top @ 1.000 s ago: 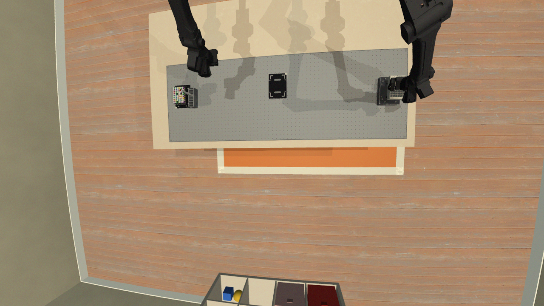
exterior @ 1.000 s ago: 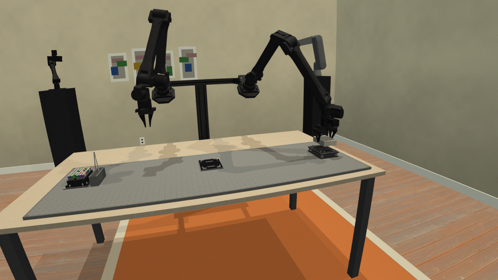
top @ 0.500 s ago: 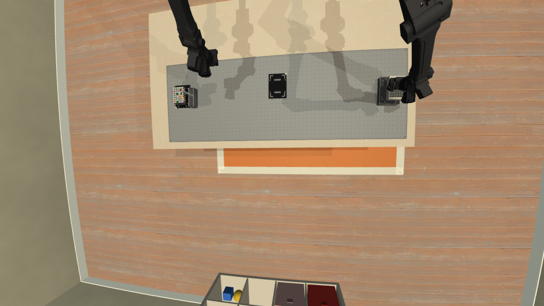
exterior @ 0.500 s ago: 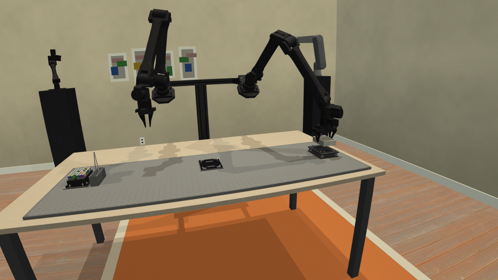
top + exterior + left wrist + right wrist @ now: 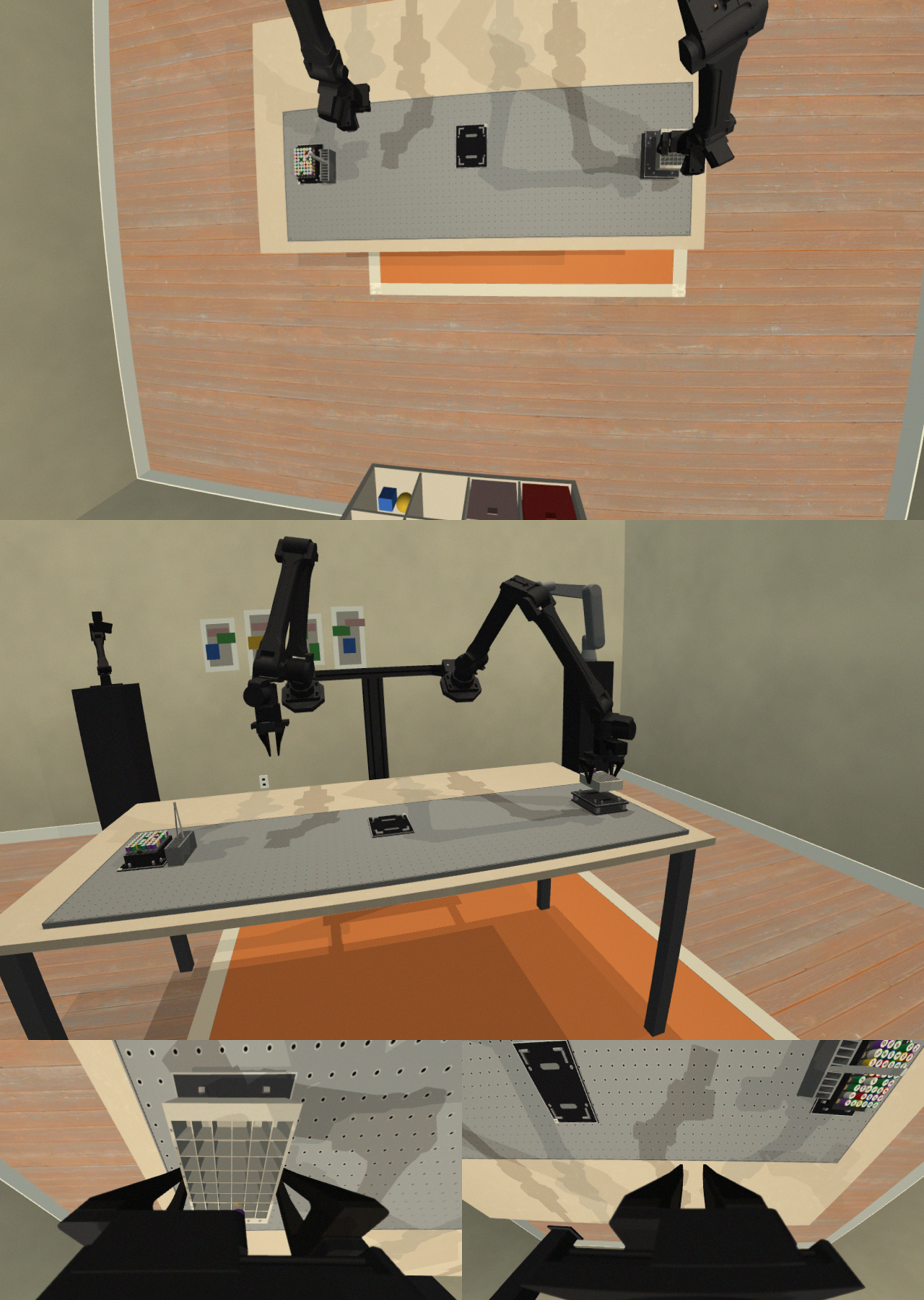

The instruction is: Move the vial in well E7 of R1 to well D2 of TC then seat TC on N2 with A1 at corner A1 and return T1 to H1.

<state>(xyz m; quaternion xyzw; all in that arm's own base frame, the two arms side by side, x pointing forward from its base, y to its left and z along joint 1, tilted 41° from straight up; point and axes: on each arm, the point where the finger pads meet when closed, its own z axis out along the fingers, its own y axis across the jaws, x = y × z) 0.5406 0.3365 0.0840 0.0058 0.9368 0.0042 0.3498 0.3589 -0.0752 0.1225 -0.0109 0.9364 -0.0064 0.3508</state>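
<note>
A pale desk [image 5: 484, 244] [image 5: 701, 841] [image 5: 105, 1105] [image 5: 779, 1195] bears a gray perforated board [image 5: 400, 206] [image 5: 310, 882] [image 5: 415, 1184] [image 5: 621, 1137]. Bare pale strips run along the desk's edges, around the board.

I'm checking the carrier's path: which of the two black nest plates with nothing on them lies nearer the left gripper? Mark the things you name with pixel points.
The raised nest [image 5: 651, 169] [image 5: 585, 798], directly below the held carrier; the other lies mid-board.

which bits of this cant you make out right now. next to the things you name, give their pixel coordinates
- Wells at the near end of the tube carrier [image 5: 671, 160] [image 5: 603, 781] [image 5: 231, 1112]: left wrist view, behind the gripper body
- Printed labels on the vial caps [image 5: 303, 161] [image 5: 147, 839] [image 5: 863, 1095]: right wrist view, too small
- Forceps tips: exterior view, inside the holder [image 5: 327, 165] [image 5: 181, 848] [image 5: 812, 1069]
</note>
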